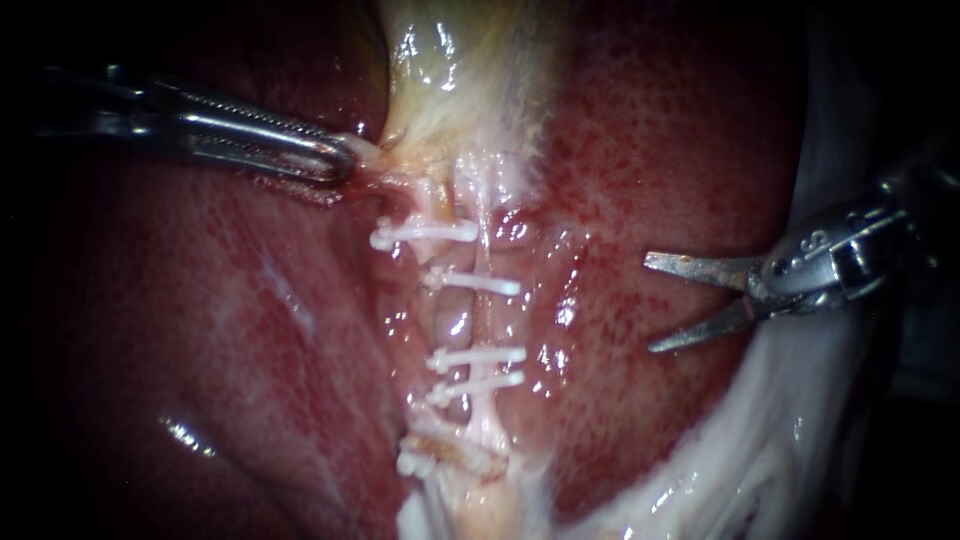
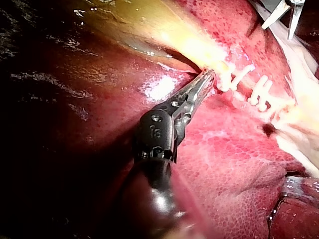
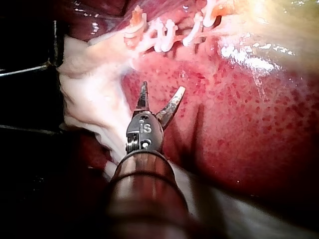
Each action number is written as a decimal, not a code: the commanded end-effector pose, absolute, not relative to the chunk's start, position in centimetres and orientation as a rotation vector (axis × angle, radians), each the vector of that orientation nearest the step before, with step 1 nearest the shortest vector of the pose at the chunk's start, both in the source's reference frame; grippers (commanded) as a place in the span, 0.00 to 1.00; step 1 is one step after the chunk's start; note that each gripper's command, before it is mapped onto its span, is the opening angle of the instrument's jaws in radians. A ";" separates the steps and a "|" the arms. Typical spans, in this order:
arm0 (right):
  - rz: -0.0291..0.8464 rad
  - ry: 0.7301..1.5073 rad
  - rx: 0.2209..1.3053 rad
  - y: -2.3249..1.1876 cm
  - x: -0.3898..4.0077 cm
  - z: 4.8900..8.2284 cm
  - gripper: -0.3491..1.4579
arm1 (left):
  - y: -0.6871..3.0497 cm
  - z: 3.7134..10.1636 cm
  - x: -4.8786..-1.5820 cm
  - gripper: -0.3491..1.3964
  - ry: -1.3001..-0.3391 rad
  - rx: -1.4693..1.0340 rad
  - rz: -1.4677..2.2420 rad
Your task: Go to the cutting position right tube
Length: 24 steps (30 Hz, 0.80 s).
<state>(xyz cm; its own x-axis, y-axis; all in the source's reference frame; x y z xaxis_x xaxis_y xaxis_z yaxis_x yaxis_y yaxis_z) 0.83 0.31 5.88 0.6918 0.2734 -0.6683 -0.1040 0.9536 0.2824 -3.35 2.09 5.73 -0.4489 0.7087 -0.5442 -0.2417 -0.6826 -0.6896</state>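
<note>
Two tubes run down the middle of the endoscope view, crossed by several white clips (image 1: 478,355). The pale right tube (image 1: 487,320) lies beside a pinker left tube (image 1: 450,325). My right instrument (image 1: 652,303) has two scissor-like blades standing open over the liver, well to the right of the tubes and touching nothing. In the right wrist view these blades (image 3: 160,97) gape, with the clips (image 3: 159,30) ahead of them. My left instrument (image 1: 345,158) is shut on pale gallbladder tissue (image 1: 440,90) just above the top clip. Its jaws (image 2: 207,79) lie together against that tissue.
Red speckled liver (image 1: 660,150) surrounds the tubes on both sides. A band of white fatty tissue (image 1: 760,440) lies under and below my right instrument. The yellowish gallbladder (image 2: 149,30) stretches away beyond my left instrument.
</note>
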 end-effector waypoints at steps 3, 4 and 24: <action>0.212 0.782 0.231 0.31 0.84 5.88 0.99 | 2.20 5.57 -3.23 0.00 -0.716 -1.155 2.144; 0.212 0.782 0.231 0.31 0.85 5.88 0.99 | 2.27 5.48 -3.17 0.00 -0.705 -1.149 2.141; 0.277 0.893 0.492 0.24 1.45 5.92 0.99 | 2.58 5.00 -2.74 0.00 -0.594 -1.192 2.113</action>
